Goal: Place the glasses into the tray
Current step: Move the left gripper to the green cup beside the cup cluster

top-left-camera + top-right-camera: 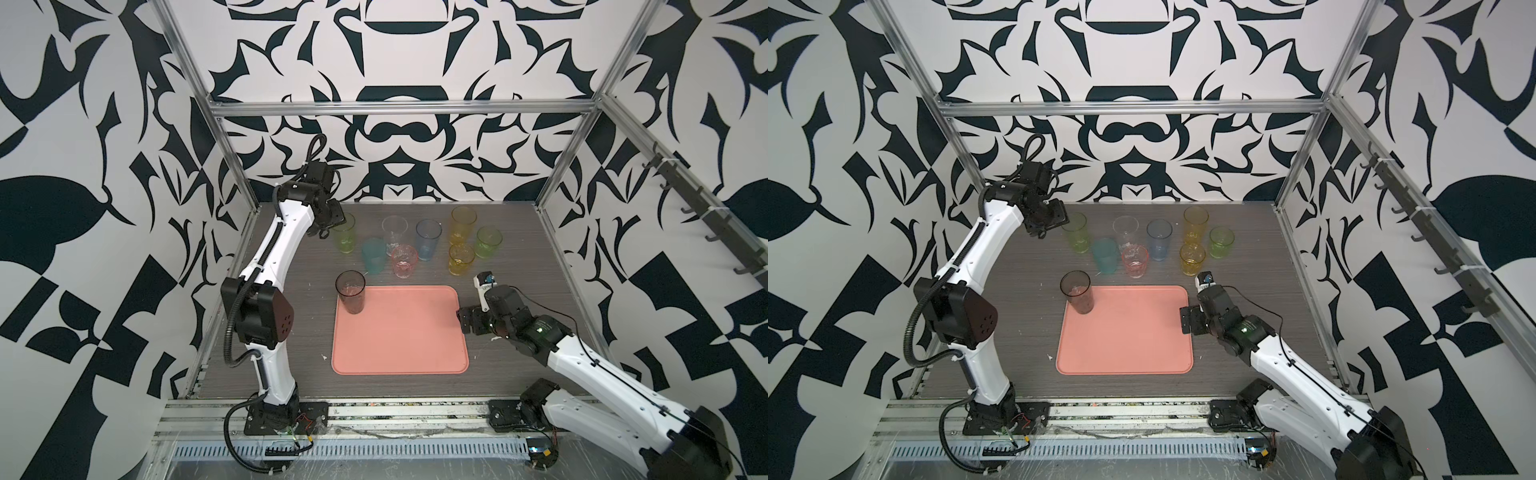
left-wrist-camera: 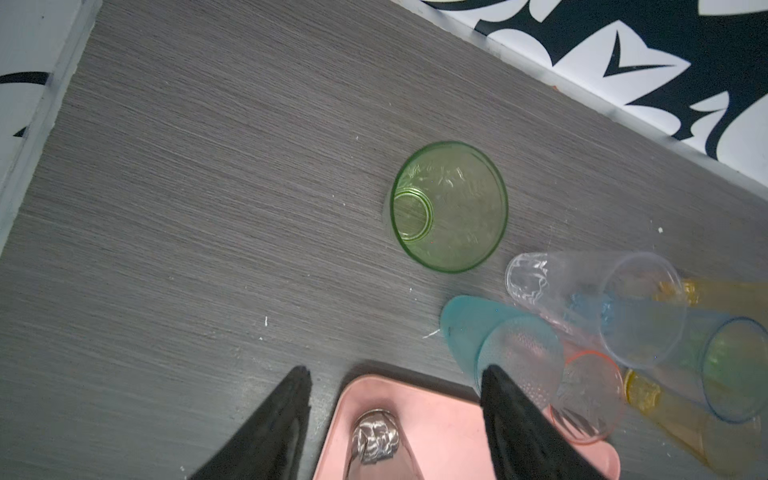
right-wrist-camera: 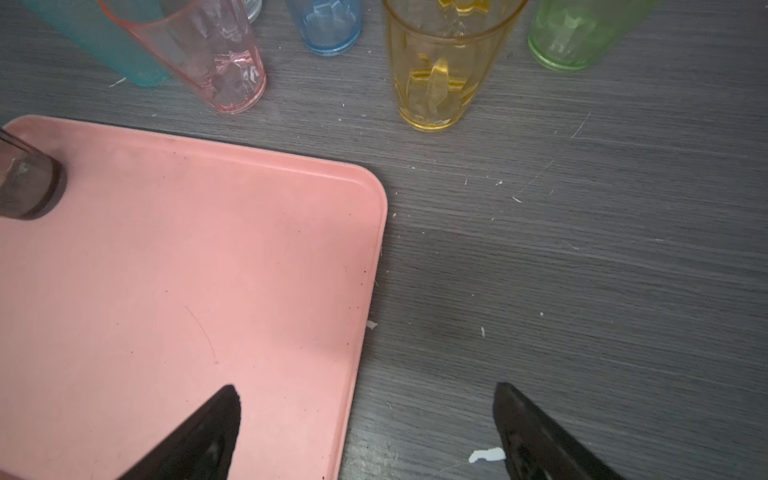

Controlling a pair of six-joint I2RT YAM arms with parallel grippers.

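We see a green glass [image 2: 449, 208] upright on the table [image 2: 208, 208]. Our left gripper [image 2: 397, 370] gapes empty high up behind the tray [image 2: 440, 407] corner, where a grey glass [image 2: 374, 436] stands.

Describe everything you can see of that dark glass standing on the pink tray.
The smoky grey glass is a tall, see-through tumbler that could be tinted plastic or glass. Its round open rim is wider than its thick base. It looks empty. It stands upright, mouth up, in the far left corner of the salmon-pink tray, just inside the low rim. Only the tray touches it, and nothing else stands in the tray.
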